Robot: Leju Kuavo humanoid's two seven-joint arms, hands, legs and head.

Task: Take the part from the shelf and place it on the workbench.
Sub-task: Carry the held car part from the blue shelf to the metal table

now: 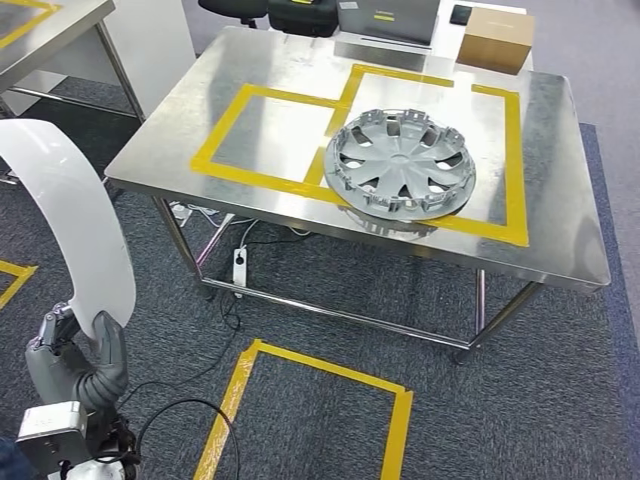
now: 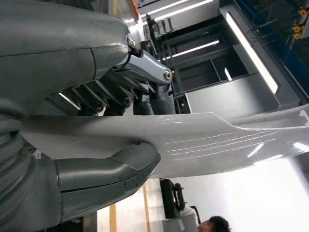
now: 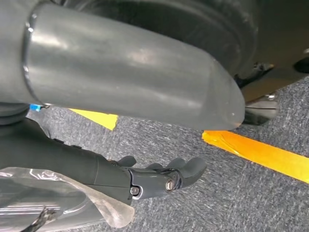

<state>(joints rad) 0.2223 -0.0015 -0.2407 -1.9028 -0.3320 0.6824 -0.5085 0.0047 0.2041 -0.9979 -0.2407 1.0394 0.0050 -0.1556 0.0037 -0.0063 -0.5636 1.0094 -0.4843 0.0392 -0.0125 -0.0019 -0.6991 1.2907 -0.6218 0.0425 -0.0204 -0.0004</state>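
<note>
Left robot hand (image 1: 98,365) is gripping the curved white plastic panel (image 1: 72,215), long axis standing upward; the steel tabletop (image 1: 302,80) is sitting ahead-right. Right robot hand (image 3: 164,176) is hanging empty, fingers loosely curled.

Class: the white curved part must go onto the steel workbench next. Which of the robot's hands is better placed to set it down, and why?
Left. The left hand already grips the white curved part; the right hand hangs over the carpet holding nothing.
</note>
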